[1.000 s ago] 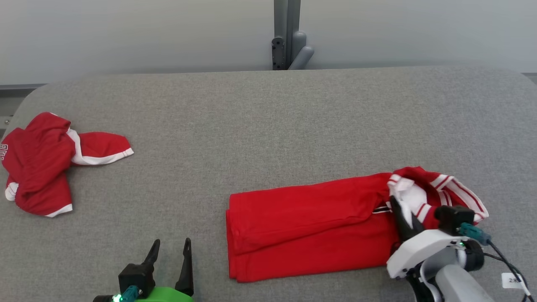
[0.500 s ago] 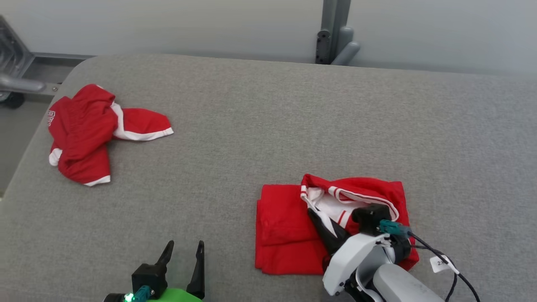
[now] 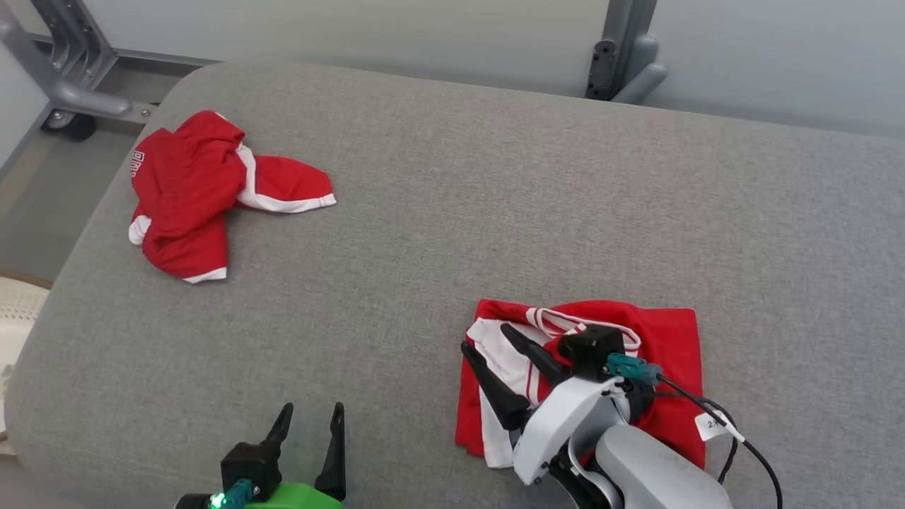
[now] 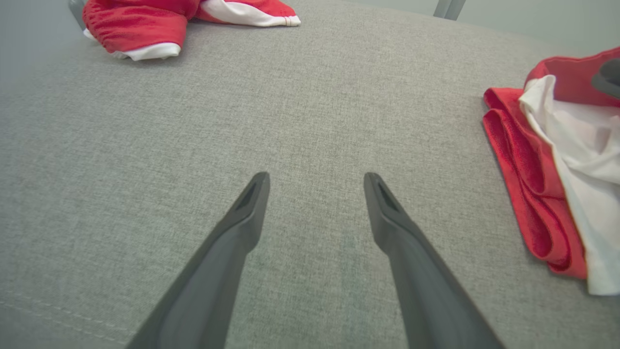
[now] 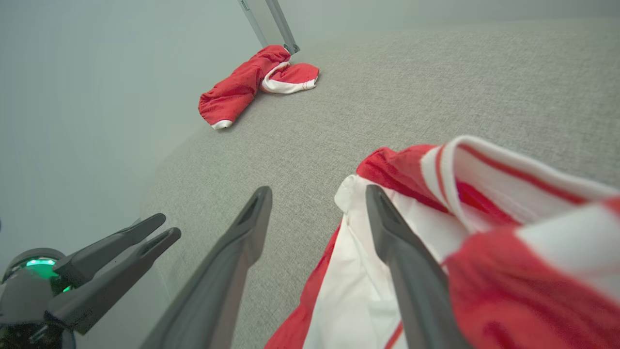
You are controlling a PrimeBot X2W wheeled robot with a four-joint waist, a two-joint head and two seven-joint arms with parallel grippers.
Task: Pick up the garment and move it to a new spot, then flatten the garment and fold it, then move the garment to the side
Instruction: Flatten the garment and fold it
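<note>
The red garment [image 3: 664,339] with white stripes lies folded into a compact stack on the grey table, at the near right. Its white lining [image 3: 505,360] faces up on the left part. My right gripper [image 3: 488,339] is open just over the stack's left edge, one finger over the lining and one over the table. In the right wrist view the right gripper [image 5: 318,191] straddles the garment's [image 5: 484,242] edge with nothing pinched. My left gripper [image 3: 312,408] stands open over bare table at the near edge, left of the garment [image 4: 528,194]; the left gripper [image 4: 316,177] holds nothing.
A second crumpled red and white garment [image 3: 191,191] lies at the table's far left corner. A grey metal post [image 3: 622,56] stands behind the table, a metal frame [image 3: 63,85] at the far left. A pale basket [image 3: 18,311] sits beyond the left edge.
The head camera has turned left. My right gripper carried the garment's striped right end leftward over the rest, halving its length, and has now opened and let go. The left gripper moved a little to the left.
</note>
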